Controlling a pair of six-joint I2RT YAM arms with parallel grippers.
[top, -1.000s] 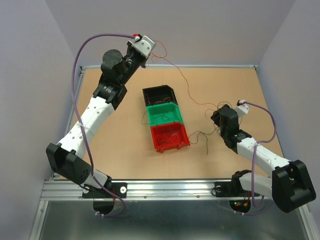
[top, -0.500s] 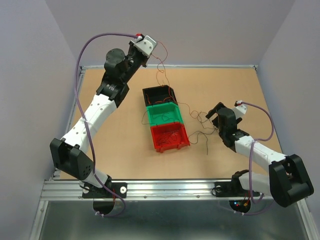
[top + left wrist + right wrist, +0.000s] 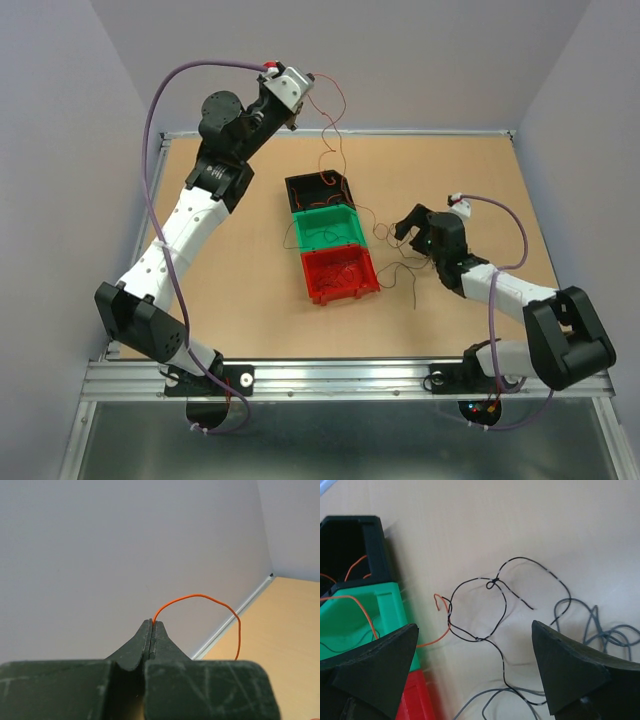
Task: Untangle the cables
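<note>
On the tan table (image 3: 250, 230), the left arm (image 3: 190, 220) reaches to the upper left of the overhead frame and the right arm (image 3: 500, 290) lies low at lower right. Between them at centre stand a black bin (image 3: 292, 195), a green bin (image 3: 296, 235) and a red bin (image 3: 340, 292) in a row. The cables (image 3: 395, 262) sprawl on the table between the bins and the right gripper (image 3: 475, 630), whose fingers are spread wide above a knotted black wire (image 3: 492, 582), while the left gripper (image 3: 152, 625), pressed together, pinches an orange wire (image 3: 200, 596) lifted high at the top of the overhead frame, the strand trailing down to the black bin.
</note>
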